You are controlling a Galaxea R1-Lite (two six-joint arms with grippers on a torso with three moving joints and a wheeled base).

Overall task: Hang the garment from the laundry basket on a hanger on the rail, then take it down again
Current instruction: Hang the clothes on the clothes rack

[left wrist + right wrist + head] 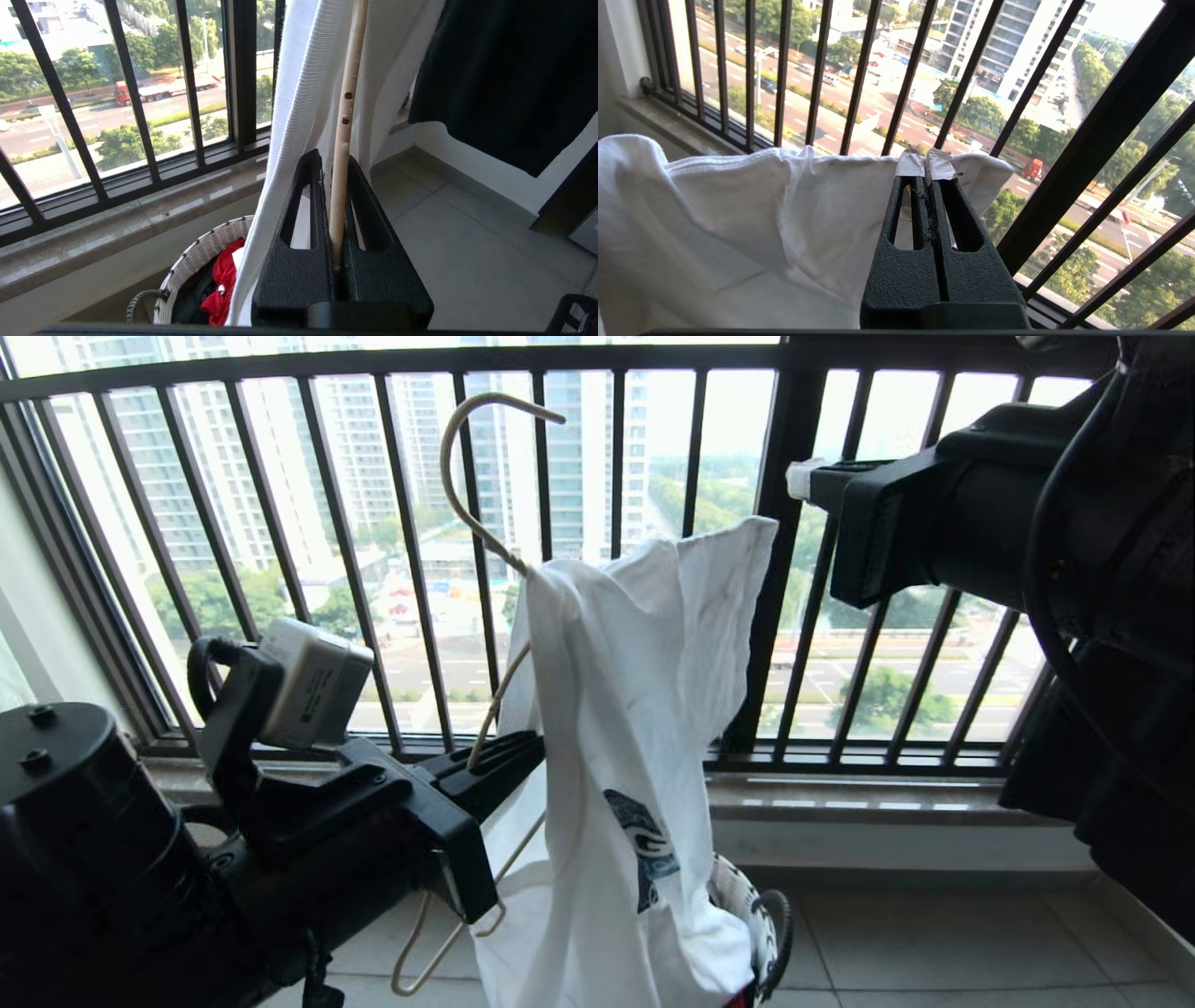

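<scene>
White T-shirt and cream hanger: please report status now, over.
Left gripper shut on thin cream-white hanger. Right gripper shut, apparently empty, beside raised sleeve. White T-shirt draped on hanger above white woven basket. Black window bars close behind.

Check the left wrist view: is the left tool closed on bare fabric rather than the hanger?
No. The left tool is shut on the hanger rod, with the garment hanging beside it.

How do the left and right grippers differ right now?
The left gripper sits low and is shut on the hanger's rod; the right gripper is raised by the window bars, shut with nothing between its fingers, away from the T-shirt. The right gripper's tips are taped; the left's are bare. Both are black.
</scene>
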